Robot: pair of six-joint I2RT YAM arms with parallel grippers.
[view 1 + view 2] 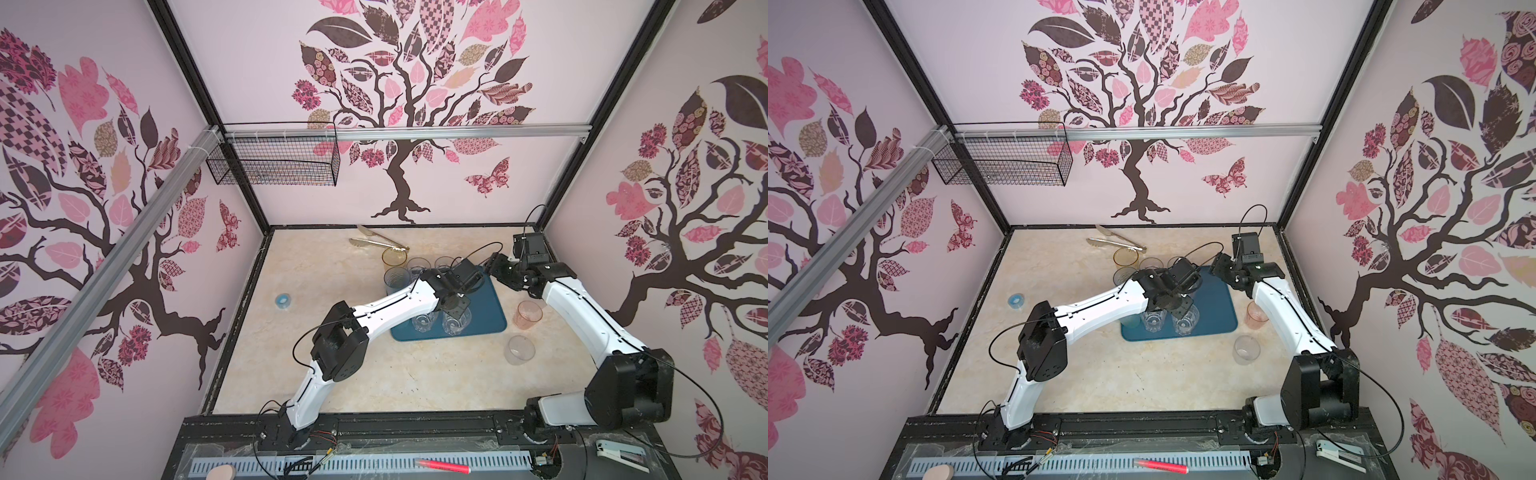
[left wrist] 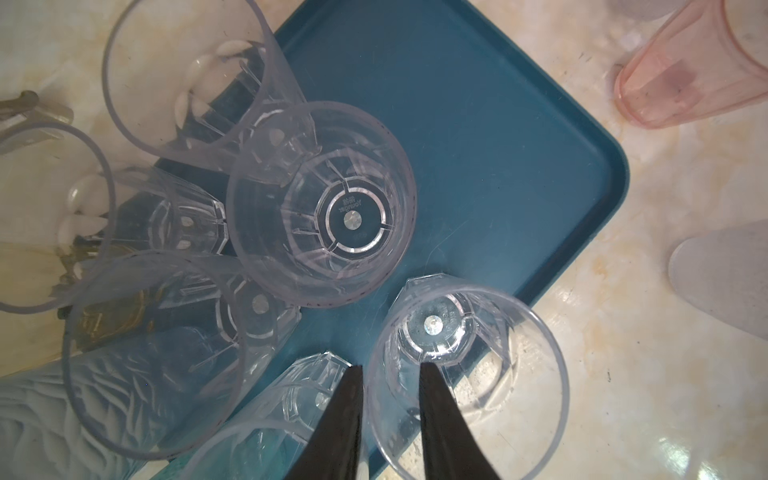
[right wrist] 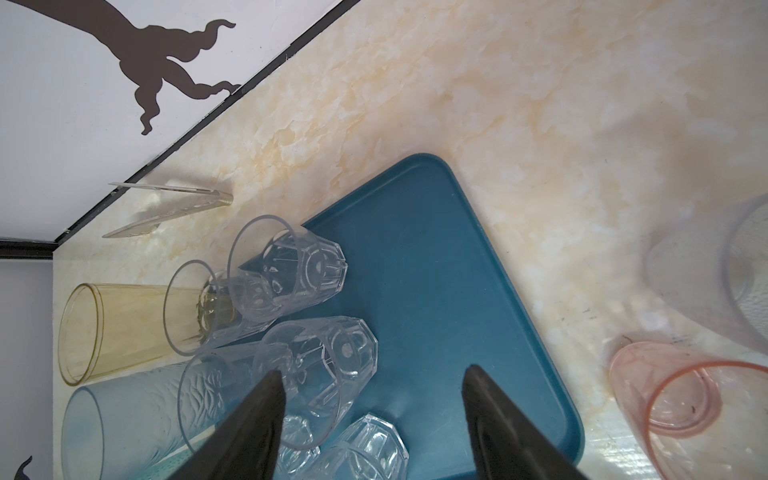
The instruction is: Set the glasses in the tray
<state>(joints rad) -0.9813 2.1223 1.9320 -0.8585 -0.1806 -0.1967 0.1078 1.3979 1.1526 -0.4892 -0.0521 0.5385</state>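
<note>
The dark teal tray [image 1: 486,303] lies mid-table, and several clear faceted glasses stand on its left half. In the left wrist view one of them [image 2: 324,208] is upright mid-tray. My left gripper [image 2: 390,368] hangs over another [image 2: 465,332] at the tray's near edge. Its fingers are slightly apart astride that glass's wall, one inside, one outside, not pinching it. In both top views this gripper [image 1: 455,309] points down over the glass [image 1: 1185,323]. My right gripper [image 3: 374,382] is open and empty above the tray [image 3: 436,291], near its far right corner [image 1: 492,264].
Off the tray stand a pink glass [image 1: 528,315] and a plain clear glass [image 1: 519,350] on the right. An amber glass [image 1: 394,256] and a blue glass [image 1: 396,280] stand at the far left. Metal tongs [image 1: 378,241] lie behind them, and a blue tape roll [image 1: 284,300] lies far left.
</note>
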